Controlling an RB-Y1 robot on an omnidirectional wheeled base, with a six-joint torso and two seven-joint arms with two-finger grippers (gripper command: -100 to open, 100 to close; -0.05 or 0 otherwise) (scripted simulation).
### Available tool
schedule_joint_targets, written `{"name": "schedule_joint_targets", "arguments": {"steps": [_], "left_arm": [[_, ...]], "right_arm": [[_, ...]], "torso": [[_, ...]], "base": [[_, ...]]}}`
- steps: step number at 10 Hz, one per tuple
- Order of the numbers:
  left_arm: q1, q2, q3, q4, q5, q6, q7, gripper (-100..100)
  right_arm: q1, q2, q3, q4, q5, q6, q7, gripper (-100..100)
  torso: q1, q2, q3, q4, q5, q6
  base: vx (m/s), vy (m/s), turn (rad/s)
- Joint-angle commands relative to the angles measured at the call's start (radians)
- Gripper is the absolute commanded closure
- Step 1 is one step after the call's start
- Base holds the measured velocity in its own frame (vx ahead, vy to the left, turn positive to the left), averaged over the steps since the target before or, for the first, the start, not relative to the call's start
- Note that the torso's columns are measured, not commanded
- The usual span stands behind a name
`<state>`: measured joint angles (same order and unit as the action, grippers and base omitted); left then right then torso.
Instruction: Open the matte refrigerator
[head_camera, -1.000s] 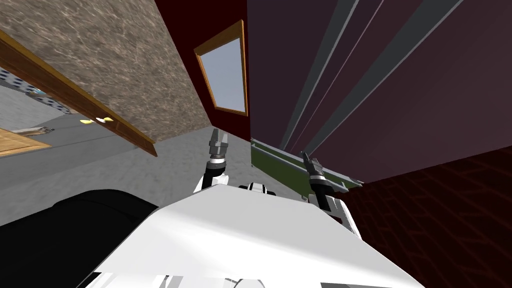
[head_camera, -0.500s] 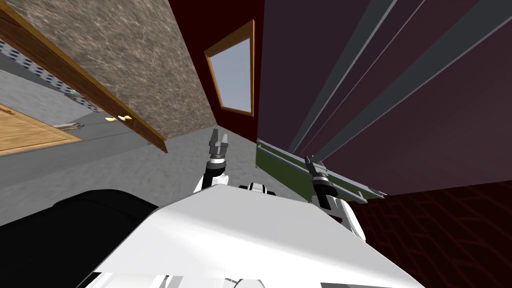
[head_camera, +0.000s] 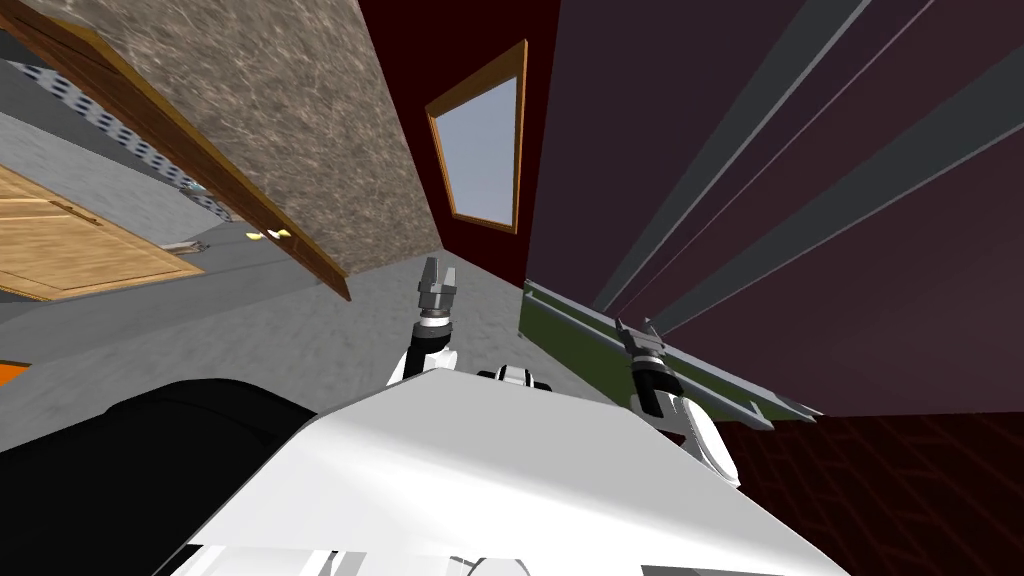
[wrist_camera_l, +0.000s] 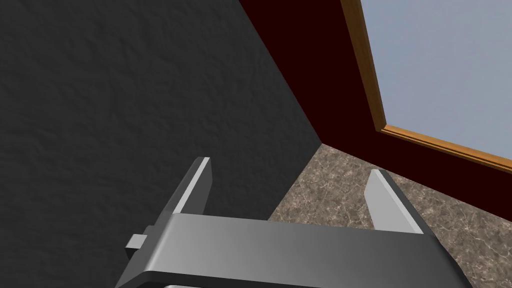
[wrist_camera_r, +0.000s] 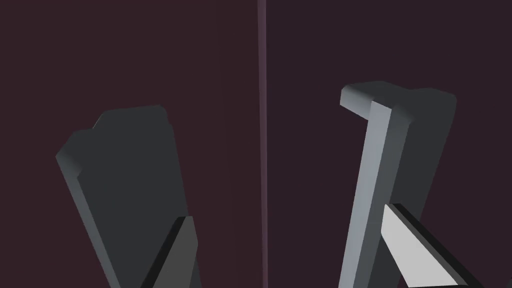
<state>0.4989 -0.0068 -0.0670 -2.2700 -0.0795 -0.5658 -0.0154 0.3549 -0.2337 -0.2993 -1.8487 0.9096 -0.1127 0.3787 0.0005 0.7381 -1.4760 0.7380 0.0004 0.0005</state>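
Two grey handles (wrist_camera_r: 125, 165) flank the refrigerator's (head_camera: 800, 200) seam (wrist_camera_r: 261, 100); right gripper (wrist_camera_r: 290, 220) faces them, jaws spread; left gripper (head_camera: 437, 285), jaws likewise spread, hangs clear of the refrigerator.

Dark maroon matte refrigerator front (wrist_camera_r: 220, 60), split by a thin pale seam (wrist_camera_r: 261, 100). One dark grey bar handle (wrist_camera_r: 125, 165) and a second grey handle (wrist_camera_r: 380, 150) flank the seam, close ahead of the right gripper (wrist_camera_r: 290, 212), whose fingers are spread apart.

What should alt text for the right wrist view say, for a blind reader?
The open right pincer points close-up at a dark maroon refrigerator front. A thin seam runs down its middle, with a grey upright handle on either side.
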Motion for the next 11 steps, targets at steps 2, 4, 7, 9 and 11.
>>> {"name": "schedule_joint_targets", "arguments": {"steps": [2,4,7,9,11], "left_arm": [[0.000,0.000,0.000,0.000,0.000,0.000,0.000,0],[0.000,0.000,0.000,0.000,0.000,0.000,0.000,0],[0.000,0.000,0.000,0.000,0.000,0.000,0.000,0],[0.000,0.000,0.000,0.000,0.000,0.000,0.000,0],[0.000,0.000,0.000,0.000,0.000,0.000,0.000,0]], "right_arm": [[-0.010,-0.014,-0.030,0.043,0.091,0.040,0.057,-100],[-0.024,-0.029,-0.057,0.087,0.159,0.073,0.105,-100],[-0.037,-0.044,-0.081,0.128,0.232,0.105,0.150,-100],[-0.043,-0.051,-0.092,0.148,0.263,0.119,0.170,-100],[-0.053,-0.064,-0.113,0.182,0.319,0.145,0.207,-100]], "torso": [[0.000,-0.001,0.000,0.000,0.000,-0.001],[-0.002,0.000,0.000,0.000,-0.001,-0.001],[-0.001,0.001,0.001,0.000,0.000,0.000],[-0.001,-0.001,0.000,0.000,-0.001,-0.001],[-0.001,0.001,0.001,0.000,-0.001,0.000]], "base": [[0.028,0.102,0.113],[0.032,0.089,0.116],[0.026,0.098,0.087],[0.025,0.076,0.087],[0.021,0.082,0.095]]}}
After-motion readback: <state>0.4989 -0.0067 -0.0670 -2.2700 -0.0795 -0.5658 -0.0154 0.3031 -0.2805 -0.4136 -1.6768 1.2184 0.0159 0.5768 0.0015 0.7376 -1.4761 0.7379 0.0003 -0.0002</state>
